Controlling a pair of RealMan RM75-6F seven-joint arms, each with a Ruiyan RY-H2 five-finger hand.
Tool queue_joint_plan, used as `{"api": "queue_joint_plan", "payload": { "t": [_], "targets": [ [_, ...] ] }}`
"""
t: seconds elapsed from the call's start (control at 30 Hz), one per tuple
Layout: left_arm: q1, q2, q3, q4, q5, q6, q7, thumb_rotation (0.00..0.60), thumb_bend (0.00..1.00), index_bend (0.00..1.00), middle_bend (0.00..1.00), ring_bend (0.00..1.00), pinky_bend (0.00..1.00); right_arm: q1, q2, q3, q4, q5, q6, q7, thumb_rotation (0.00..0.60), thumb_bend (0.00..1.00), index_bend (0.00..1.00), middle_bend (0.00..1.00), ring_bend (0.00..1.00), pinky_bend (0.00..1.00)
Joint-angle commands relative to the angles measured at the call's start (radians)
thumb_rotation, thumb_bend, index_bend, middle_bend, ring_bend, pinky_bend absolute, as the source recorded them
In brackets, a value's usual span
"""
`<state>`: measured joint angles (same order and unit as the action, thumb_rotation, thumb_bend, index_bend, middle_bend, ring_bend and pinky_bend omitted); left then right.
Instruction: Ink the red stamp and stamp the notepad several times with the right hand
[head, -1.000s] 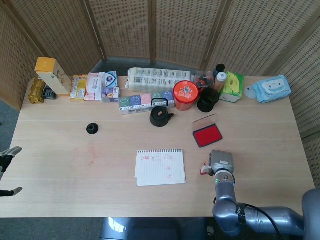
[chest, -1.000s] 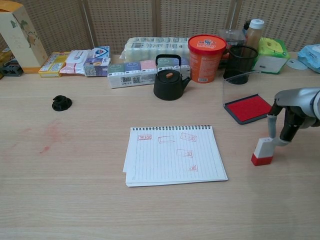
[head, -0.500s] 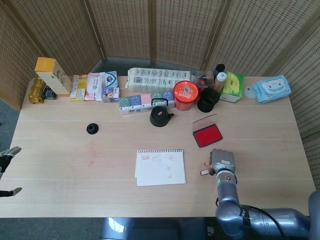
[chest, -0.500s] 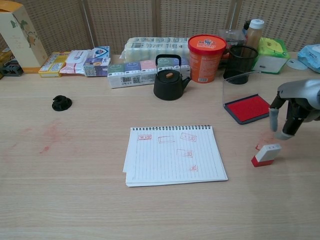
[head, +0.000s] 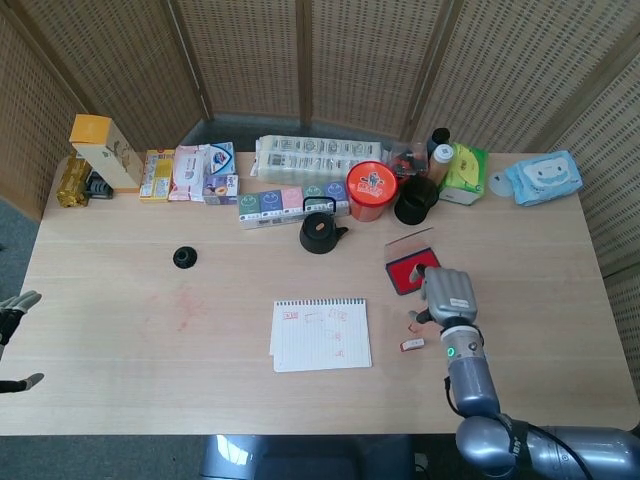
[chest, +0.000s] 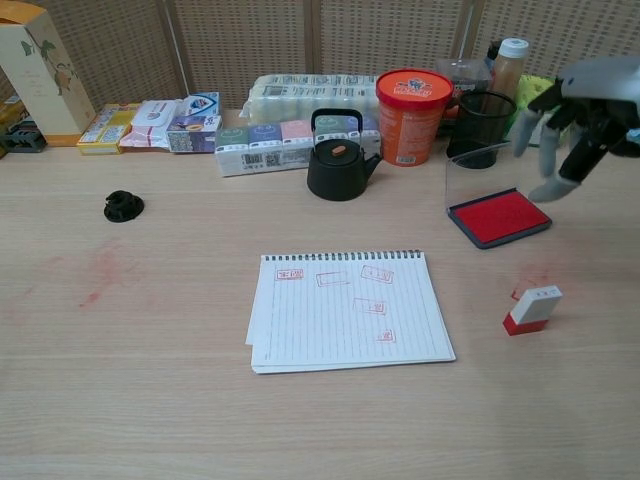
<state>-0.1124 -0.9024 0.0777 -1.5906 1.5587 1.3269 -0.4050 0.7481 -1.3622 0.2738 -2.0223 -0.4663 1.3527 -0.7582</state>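
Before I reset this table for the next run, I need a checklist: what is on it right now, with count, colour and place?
red stamp: 1, white and red, tilted on the table right of the notepad, held by nothing
notepad: 1, white, red stamp marks on it, centre front
ink pad: 1, red, clear lid up, right of centre
kettle: 1, black, behind the notepad
tub: 1, orange with red lid, right of the kettle
mesh cup: 1, black, right of the tub
small round object: 1, black, left side
packets and boxes: several, mixed colours, along the back edge
left hand: at the far left edge, holding nothing
right hand: raised above the ink pad, fingers apart
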Motion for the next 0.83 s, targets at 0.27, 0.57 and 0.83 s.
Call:
{"api": "queue_joint_plan", "payload": {
  "t": [0.27,0.57,0.83],
  "targets": [
    [0.026,-0.029,-0.012,0.02,0.017,0.074,0.031,0.6,0.0,0.0,0.0,0.0,0.01,-0.285,0.129,-0.29,0.254,-0.853,0.072,0.453,0.589,0.0,0.21,0.06,0.0,0.16],
    [0.051,-0.041,-0.017,0.015,0.023,0.128,0.069,0.6,0.0,0.0,0.0,0.0,0.01,-0.442,0.122,-0.35,0.378,-0.937,0.187,0.559,0.584,0.0,0.19,0.03,0.0,0.12],
    [0.073,-0.064,-0.021,0.017,0.053,0.19,0.117,0.6,0.0,0.0,0.0,0.0,0.01,-0.518,0.112,-0.309,0.443,-0.947,0.258,0.624,0.597,0.0,0.18,0.01,0.0,0.1]
  ]
}}
